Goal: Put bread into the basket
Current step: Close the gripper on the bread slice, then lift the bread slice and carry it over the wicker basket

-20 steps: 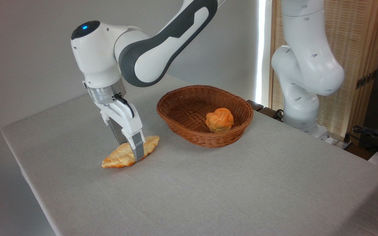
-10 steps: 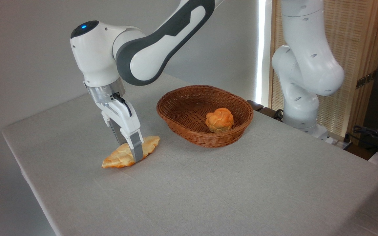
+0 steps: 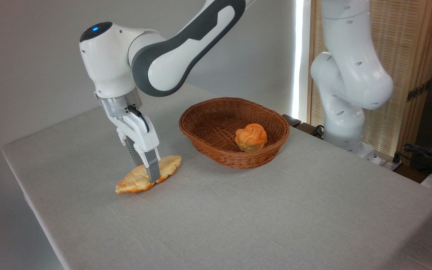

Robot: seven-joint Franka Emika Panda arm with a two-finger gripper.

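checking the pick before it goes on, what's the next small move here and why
Probably finish closing, then a straight lift. The gripper is still closing across the middle of the bread, whose left end seems to rest on the table. It must rise above the rim of the basket before swinging right.

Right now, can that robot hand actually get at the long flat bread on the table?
Probably yes. The hand is already down on the bread, fingers straddling its middle, nothing blocking it. The basket stands apart to the right.
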